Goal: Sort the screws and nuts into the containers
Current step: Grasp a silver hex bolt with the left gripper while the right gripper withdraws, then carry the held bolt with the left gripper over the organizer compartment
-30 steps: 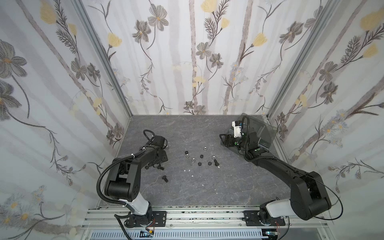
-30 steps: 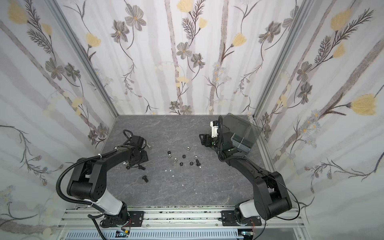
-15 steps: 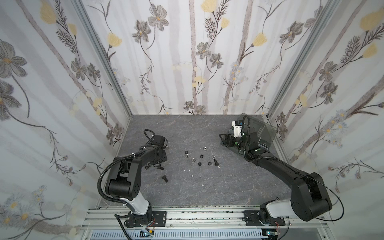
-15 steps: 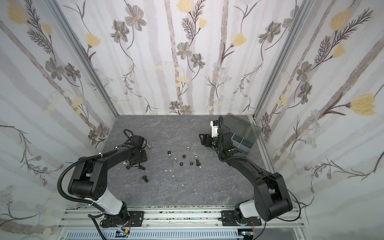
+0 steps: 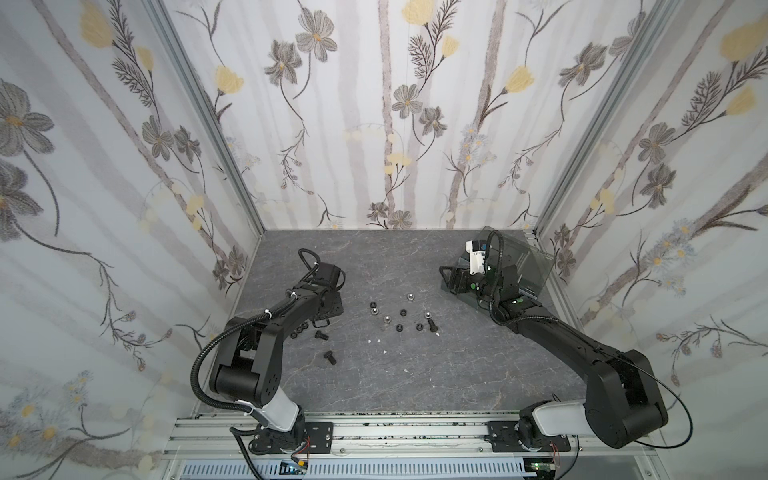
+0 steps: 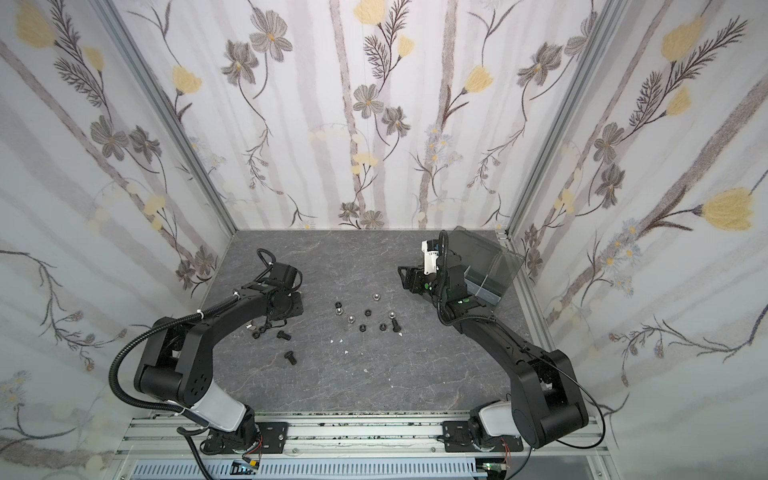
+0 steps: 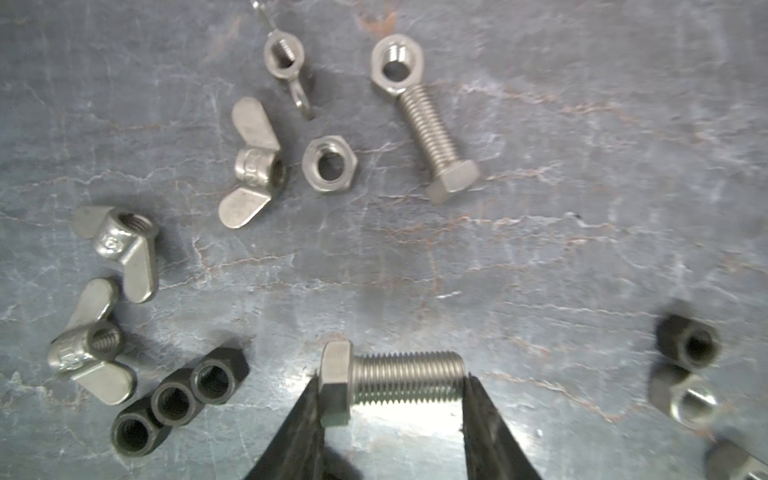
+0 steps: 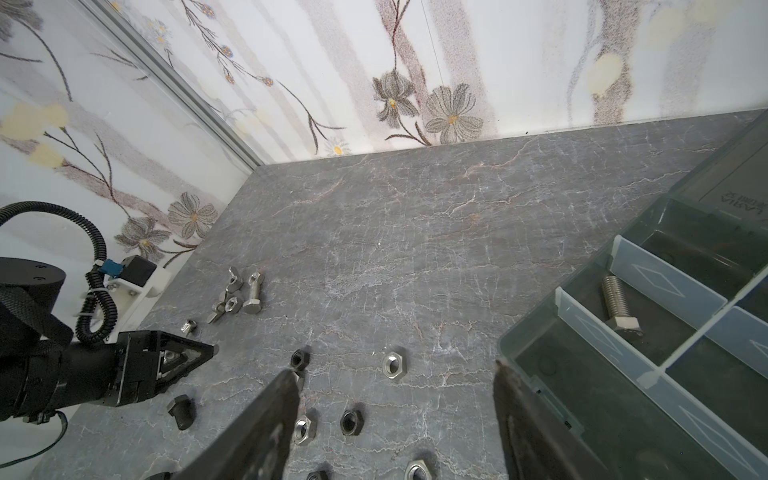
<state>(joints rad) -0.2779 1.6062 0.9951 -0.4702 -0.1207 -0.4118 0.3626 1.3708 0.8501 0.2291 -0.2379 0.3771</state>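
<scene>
Far right, organizer lid (image 8: 744,197): moulded lettering, upside down, cut by frame edge; you cannot read it surely. Wing nut (image 7: 112,243): stamped digit, blurred.

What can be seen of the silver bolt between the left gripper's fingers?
The silver bolt is a short hex-head screw of matte metal, shaft threaded to the head. It lies level, lifted clear of the grey tabletop. The left gripper pinches it lengthwise, one finger on the head, one on the shaft tip.
</scene>
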